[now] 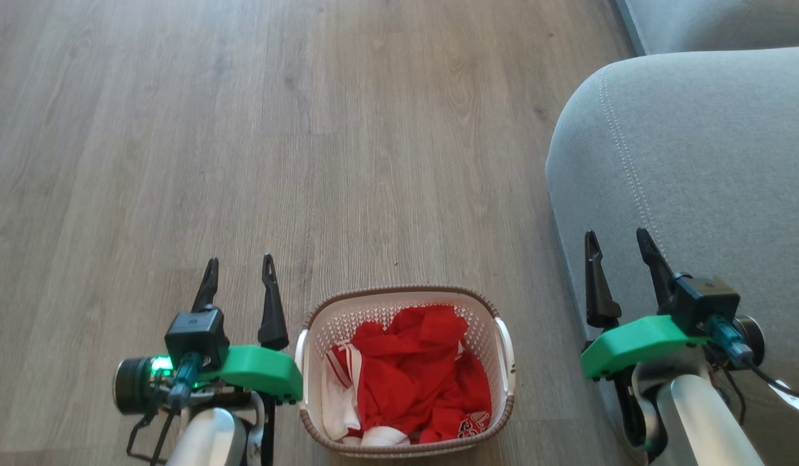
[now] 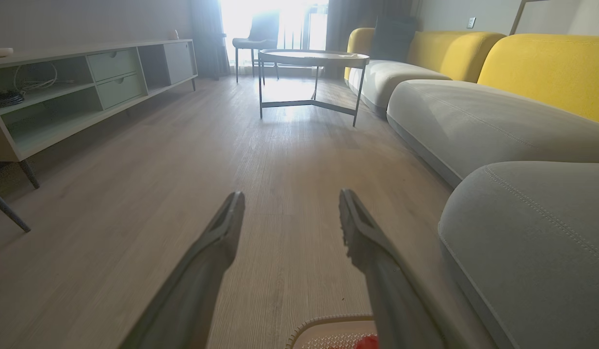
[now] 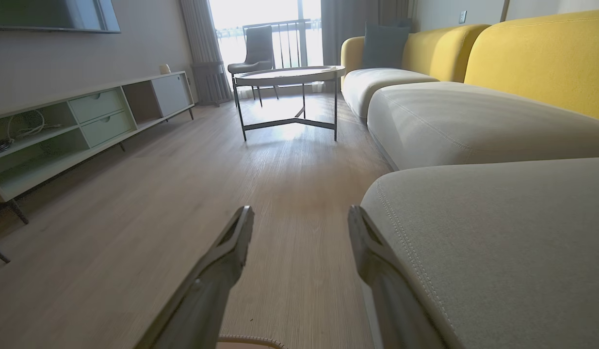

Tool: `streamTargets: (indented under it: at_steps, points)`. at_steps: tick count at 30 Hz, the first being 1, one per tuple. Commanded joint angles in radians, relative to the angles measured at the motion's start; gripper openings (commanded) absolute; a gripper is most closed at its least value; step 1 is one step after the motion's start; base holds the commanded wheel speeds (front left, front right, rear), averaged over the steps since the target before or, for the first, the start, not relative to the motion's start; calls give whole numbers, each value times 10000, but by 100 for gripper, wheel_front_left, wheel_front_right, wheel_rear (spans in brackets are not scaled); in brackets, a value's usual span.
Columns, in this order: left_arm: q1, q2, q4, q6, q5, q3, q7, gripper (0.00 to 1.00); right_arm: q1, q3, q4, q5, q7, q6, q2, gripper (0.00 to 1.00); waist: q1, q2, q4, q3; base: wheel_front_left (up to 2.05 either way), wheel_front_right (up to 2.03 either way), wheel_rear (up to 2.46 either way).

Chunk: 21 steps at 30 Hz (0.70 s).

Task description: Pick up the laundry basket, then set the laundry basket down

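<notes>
Two grippers flank the laundry basket (image 1: 399,290), which sits on the wooden floor (image 1: 308,129), near the robot and between its arms, with red clothing (image 1: 418,369) heaped inside. The left gripper (image 1: 239,260) hangs just beside the basket's left handle (image 1: 301,353), its two dark fingers parted to a moderate gap and holding nothing. The right gripper (image 1: 616,233) stands farther off to the right, by the rounded end of the grey sofa (image 1: 697,162). It is likewise parted and empty, with bare floor between it and the right handle (image 1: 506,346). Whether it touches the cushion I cannot tell.

The step in hand looks like the approach before the lift. To do it well, each arm should probably move in toward its own white handle and drop lower, since the fingers point away past the far rim rather than at the handles. The right arm has the longer way to go and should clear the sofa as it swings left. Both pincers ought to close at one level and together, so the basket rises flat. A one-sided pull would likely tip it and spill the clothes.
</notes>
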State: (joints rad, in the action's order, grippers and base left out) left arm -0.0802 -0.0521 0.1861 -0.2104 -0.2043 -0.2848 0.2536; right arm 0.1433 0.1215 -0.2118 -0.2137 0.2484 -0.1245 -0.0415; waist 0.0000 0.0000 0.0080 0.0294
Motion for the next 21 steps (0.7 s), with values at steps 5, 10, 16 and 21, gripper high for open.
streamTargets:
  at_steps: [5, 10, 16, 21]
  points:
    - [-298, 16, -181, 12, -113, 202, 82, 100, 351, 250, 147, -29, 134, -62, -88, 100, 0, 0, 33, -11, 0, 0, 0]
    - [-307, 17, -69, 103, -237, 194, 82, 100, 375, 269, 27, -74, 134, -62, -88, 100, 0, 0, 56, -6, 0, 0, 0]
    - [-292, 17, 61, 322, -408, 193, 82, 100, 406, 328, -65, -65, 134, -62, -87, 100, 0, 0, 44, -3, 0, 0, 0]
    - [-300, 18, 64, 365, -417, 176, 82, 100, 414, 334, -63, -35, 134, -62, -87, 100, 0, 0, 29, 53, 0, 0, 0]
